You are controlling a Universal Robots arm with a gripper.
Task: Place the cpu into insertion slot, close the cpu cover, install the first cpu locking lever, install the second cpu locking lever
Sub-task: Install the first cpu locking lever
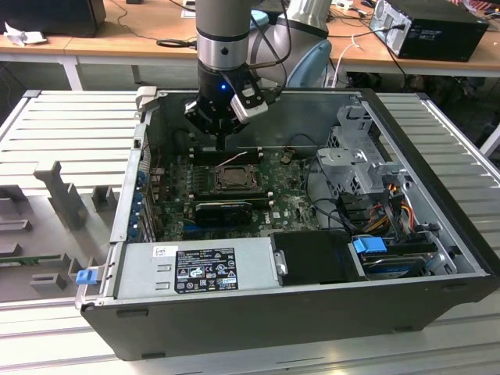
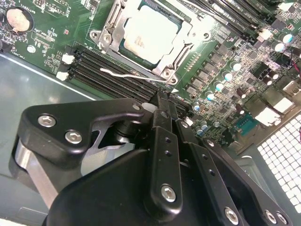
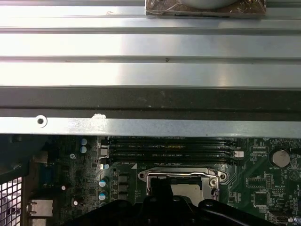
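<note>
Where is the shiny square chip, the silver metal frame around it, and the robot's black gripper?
silvery-grey square cpu (image 2: 149, 34), second wrist view, middle of its metal top.
dull silver cpu cover (image 2: 109, 24), second wrist view, one side bar of the frame, lying down around the chip.
black gripper (image 1: 223, 139), exterior view, fingertips above the board.

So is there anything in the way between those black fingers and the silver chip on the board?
Nothing visible blocks the way. In the second wrist view the cpu lies in its socket with the cpu cover down around it, and the fingers hang above the memory slots beside it, open air between.
</note>
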